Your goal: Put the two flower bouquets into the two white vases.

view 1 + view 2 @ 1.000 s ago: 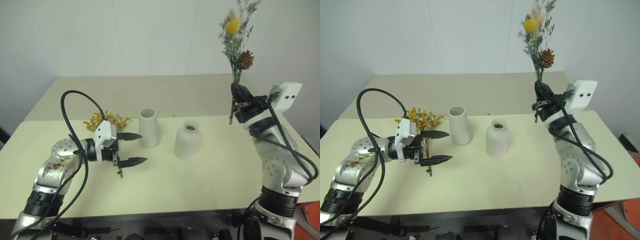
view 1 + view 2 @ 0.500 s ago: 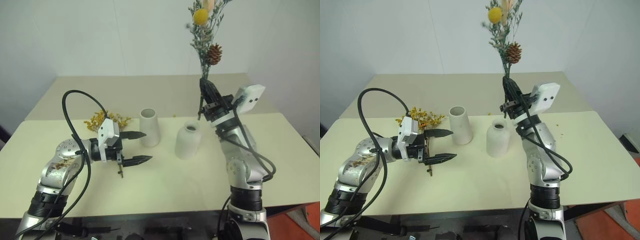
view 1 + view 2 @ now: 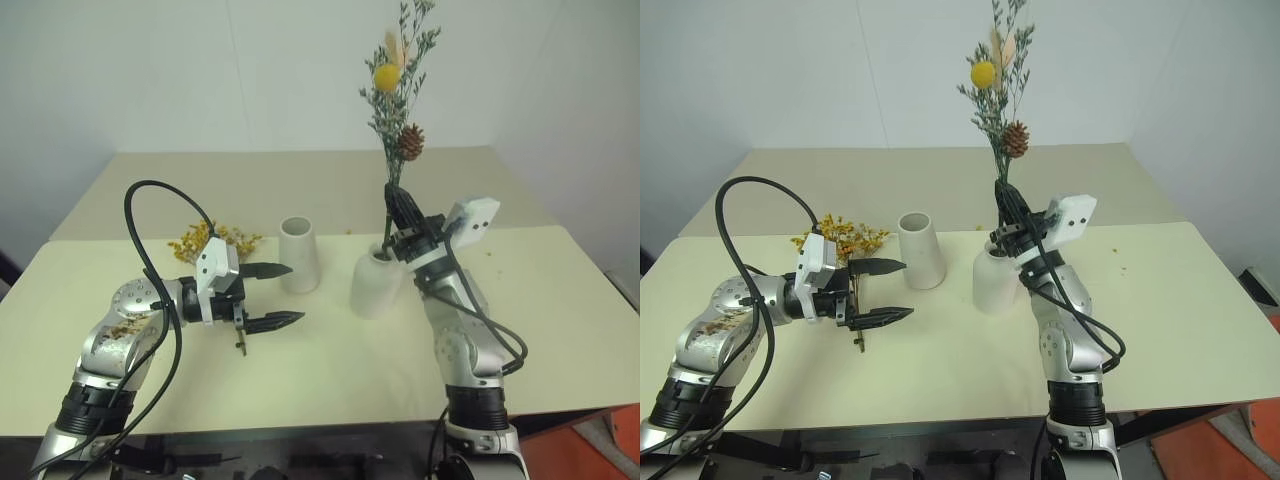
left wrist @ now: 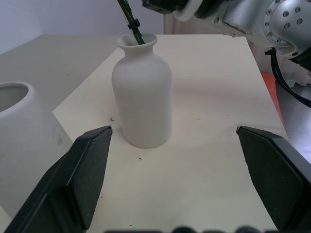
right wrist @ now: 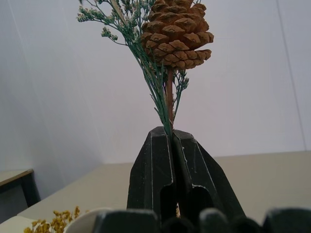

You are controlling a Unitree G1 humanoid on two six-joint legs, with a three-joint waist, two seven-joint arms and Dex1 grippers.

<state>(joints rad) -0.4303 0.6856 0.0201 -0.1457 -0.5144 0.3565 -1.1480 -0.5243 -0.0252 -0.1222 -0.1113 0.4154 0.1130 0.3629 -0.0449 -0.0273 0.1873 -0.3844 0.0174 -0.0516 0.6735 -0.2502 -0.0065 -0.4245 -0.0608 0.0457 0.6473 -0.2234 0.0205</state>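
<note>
Stems (image 4: pixel 130 23) enter squat vase (image 4: pixel 143 92); head view shows blooms (image 3: pixel 395 80)

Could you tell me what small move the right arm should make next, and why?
Probably lower a little further, then release. The right claw is shut on the grey-green bouquet, whose stem tips are already inside the neck of the squat vase, so it likely only needs seating.

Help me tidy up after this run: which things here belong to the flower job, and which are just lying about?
Job:
grey-green bouquet, held by right gripper
round vase
tall vase
yellow bouquet
left gripper, open

Lying about:
table
black cable
</note>
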